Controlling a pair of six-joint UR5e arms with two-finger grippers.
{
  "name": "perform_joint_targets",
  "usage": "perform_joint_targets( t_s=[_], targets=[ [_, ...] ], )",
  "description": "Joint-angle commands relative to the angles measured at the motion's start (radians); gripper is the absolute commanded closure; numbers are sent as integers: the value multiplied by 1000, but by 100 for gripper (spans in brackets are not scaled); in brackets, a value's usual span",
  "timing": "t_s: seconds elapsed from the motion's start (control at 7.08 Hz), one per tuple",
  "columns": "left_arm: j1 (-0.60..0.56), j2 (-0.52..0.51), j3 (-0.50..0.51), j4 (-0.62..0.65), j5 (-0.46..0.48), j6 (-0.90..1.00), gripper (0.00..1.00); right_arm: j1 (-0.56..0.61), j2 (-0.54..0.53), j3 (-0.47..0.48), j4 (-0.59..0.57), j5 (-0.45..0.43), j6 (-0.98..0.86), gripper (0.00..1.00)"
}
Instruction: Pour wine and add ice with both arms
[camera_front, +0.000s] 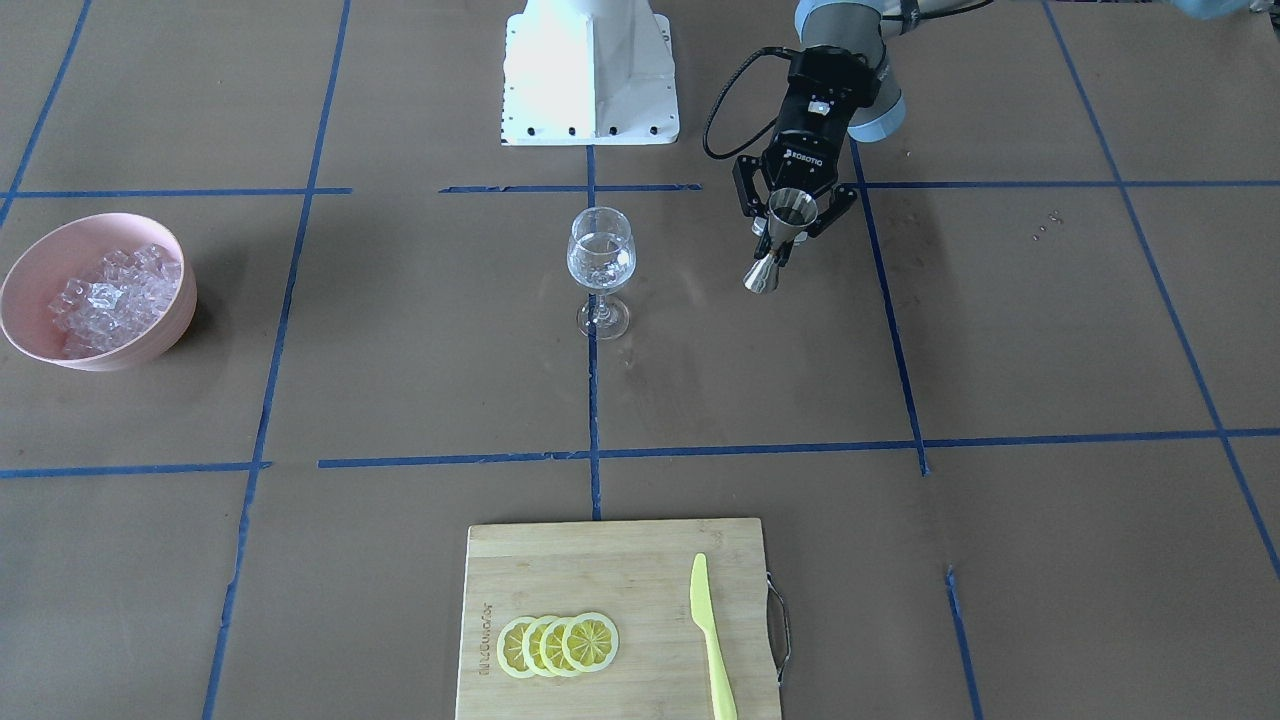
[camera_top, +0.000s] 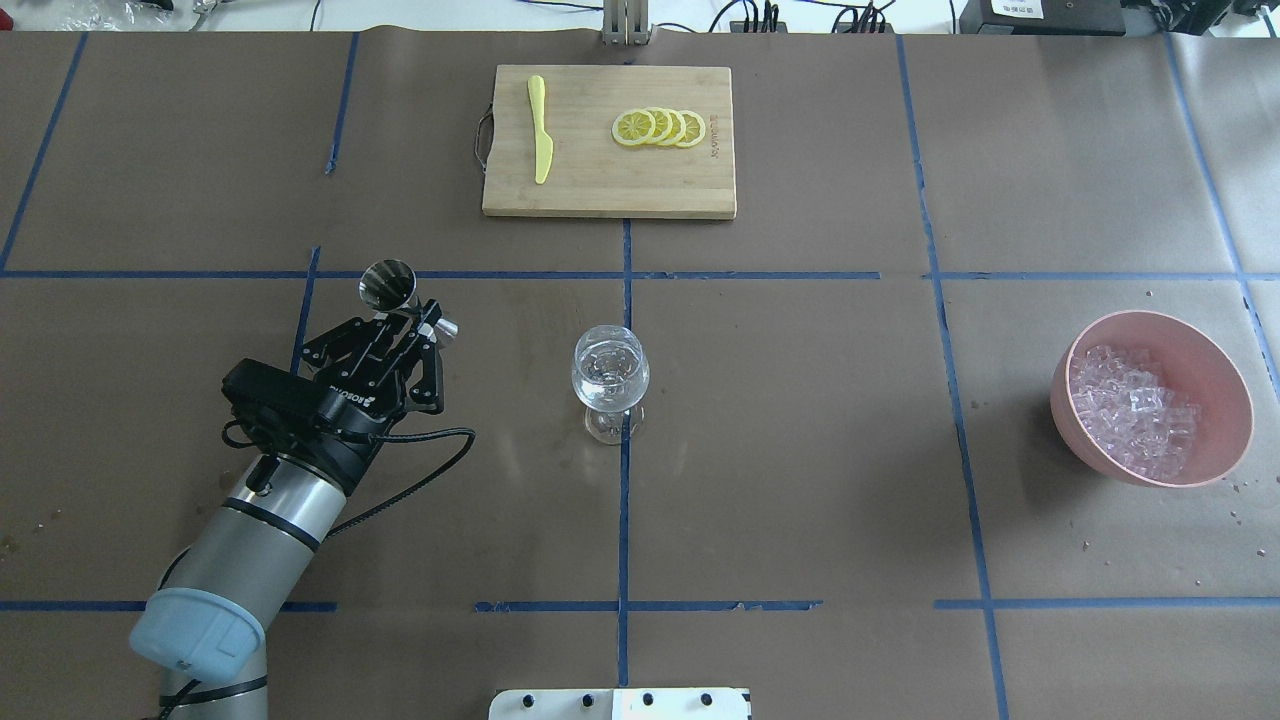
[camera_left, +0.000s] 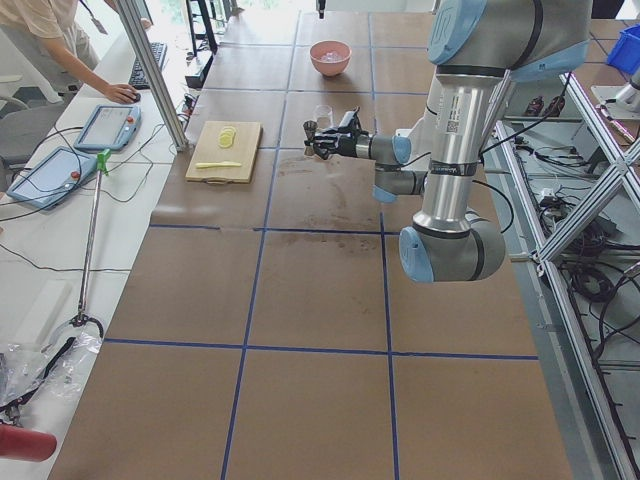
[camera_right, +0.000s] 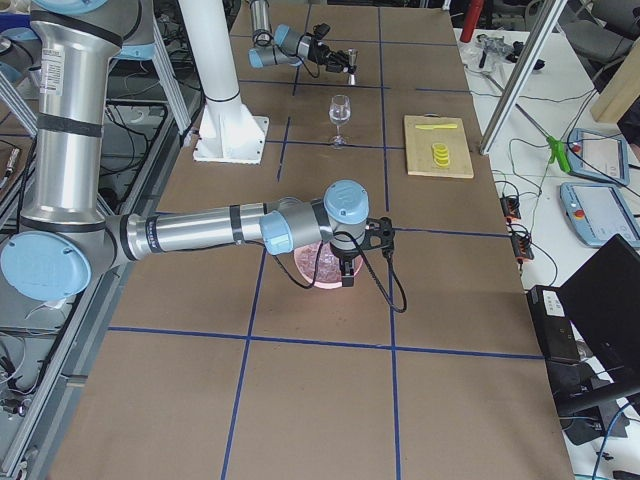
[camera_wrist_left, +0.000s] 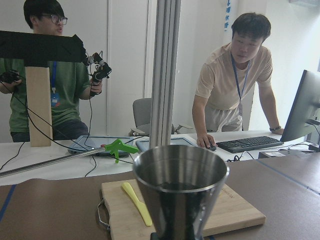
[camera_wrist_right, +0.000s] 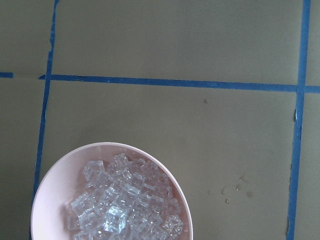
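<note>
Over the brown table (camera_top: 800, 450), the left gripper (camera_top: 405, 322) clasps a steel cup (camera_top: 389, 284) beside the glass (camera_top: 610, 372). The right gripper (camera_right: 348, 270) hangs above the ice (camera_wrist_right: 120, 210), and its jaws cannot be made out.

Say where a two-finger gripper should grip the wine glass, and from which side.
Probably the stem, coming in level from the side. The glass stands upright with liquid in its bowl, so its open top is no hold; the thin stem between bowl and foot suits a pinch.

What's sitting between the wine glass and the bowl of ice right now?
Nothing: in the overhead view the stretch from the wine glass to the pink bowl of ice is bare table cover, crossed only by one blue tape line.
</note>
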Motion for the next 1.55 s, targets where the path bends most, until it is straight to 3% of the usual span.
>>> perform_joint_targets(
  t_s=[0.0, 0.56, 0.99, 1.41],
  targets=[
    [-1, -19, -1, 79, 0, 31, 100, 0, 0, 0, 0, -9, 0, 0],
    [2, -28, -9, 121, 3, 63, 100, 0, 2, -2, 0, -16, 1, 0],
    [2, -80, -81, 299, -4, 177, 100, 0, 2, -3, 0, -18, 1, 0],
    [0, -134, -127, 511, -107, 269, 100, 0, 2, -5, 0, -24, 1, 0]
  ],
)
